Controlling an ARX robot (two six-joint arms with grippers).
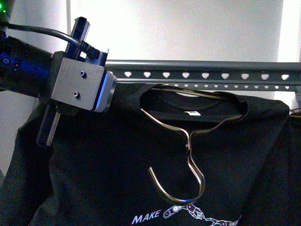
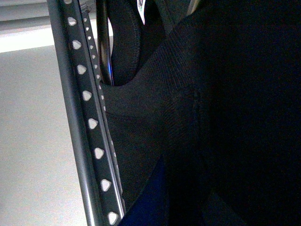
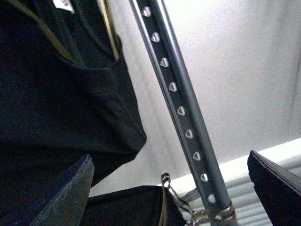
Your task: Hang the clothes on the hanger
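The T-shirt (image 1: 117, 165) is matte black knit with a ribbed collar, and white "MAKE" lettering shows low on its chest. It hangs directly below the drying rack (image 1: 202, 70), a dark grey metal rail with a smooth painted finish and a row of heart-shaped holes. A shiny curved wire hanger (image 1: 189, 141) sits in the collar, its open hook hanging down over the chest.

The left gripper (image 1: 101, 92) reaches in at a slant from the upper left, its brushed-metal wrist block tilted in the front camera's view, with a black cable looping off the top. It presses against the shirt's shoulder just under the rail. In its wrist view, black cloth (image 2: 211, 117) fills everything ahead of the jaws and the rail (image 2: 70, 117) runs beside them; I cannot tell whether these jaws are closed on the fabric (the cloth hides them).

The right gripper (image 3: 169, 157) points up toward the rail (image 3: 183, 108), its jaws spread wide and holding nothing. Its dark wedge-shaped fingers (image 3: 70, 188) stand far apart, and the rail passes between them. The shirt's sleeve hem (image 3: 47, 94) hangs to one side of the jaws, and a second black garment (image 3: 127, 207) lies close beneath.
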